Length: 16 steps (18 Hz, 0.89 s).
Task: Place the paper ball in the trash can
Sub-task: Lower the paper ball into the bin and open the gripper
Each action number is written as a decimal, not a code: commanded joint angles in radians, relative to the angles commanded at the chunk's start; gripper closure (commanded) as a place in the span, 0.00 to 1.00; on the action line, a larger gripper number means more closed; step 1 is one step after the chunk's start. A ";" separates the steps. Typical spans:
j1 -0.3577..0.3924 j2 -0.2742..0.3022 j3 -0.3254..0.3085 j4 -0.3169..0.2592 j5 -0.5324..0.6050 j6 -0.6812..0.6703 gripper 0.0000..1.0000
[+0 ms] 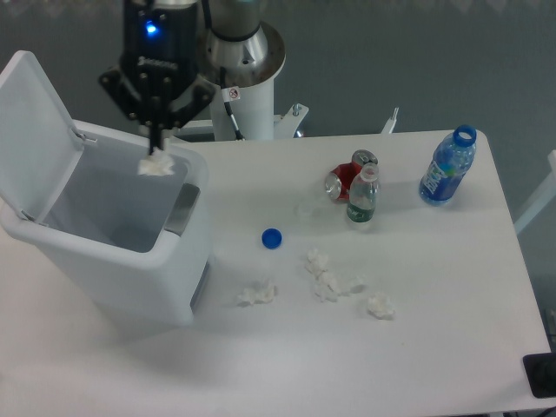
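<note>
Paper ball (156, 164) hangs pinched between the tips of your gripper (156, 149), which is closed tight on it, above the far right part of the trash can's (122, 248) open mouth. The white flip lid (35, 130) stands up at the bin's 9 o'clock side, out of the way, and the grey panel (182, 209) sits on the rim at about 4 o'clock from the wad.

You are at the carry-over-the-bin step, and by my reading nearly done. The wad sits close to the rim's far right corner, so I would nudge toward 7 o'clock, deeper over the opening, before you part the fingers. Tissue-like paper may cling to a fingertip, so open fully and check that it falls clear.

On the white table (434, 347), from the bin's 3 o'clock side you have a blue bottle cap (272, 238), then several look-alike paper wads (326, 282) scattered toward 4 o'clock. Farther off at 2 o'clock lie a crushed red can (346, 180) and a small clear bottle (363, 196) just beside it, and a blue-tinted bottle (447, 167) stands well apart near the table's right edge. Behind the table the arm's white pedestal (239, 78) rises from a grey floor.
</note>
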 joint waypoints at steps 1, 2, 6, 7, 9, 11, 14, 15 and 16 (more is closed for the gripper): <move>-0.011 -0.009 0.000 0.000 0.000 0.000 1.00; -0.020 -0.015 0.000 0.000 -0.008 0.000 1.00; -0.029 -0.025 -0.002 0.000 -0.017 0.003 0.97; -0.029 -0.025 -0.003 0.000 -0.017 0.008 0.89; -0.029 -0.025 -0.009 0.002 -0.017 0.011 0.72; -0.029 -0.025 -0.009 0.005 -0.017 0.012 0.48; -0.029 -0.022 -0.009 0.006 -0.017 0.012 0.40; -0.029 -0.022 -0.009 0.006 -0.017 0.014 0.35; -0.029 -0.022 -0.009 0.006 -0.017 0.014 0.33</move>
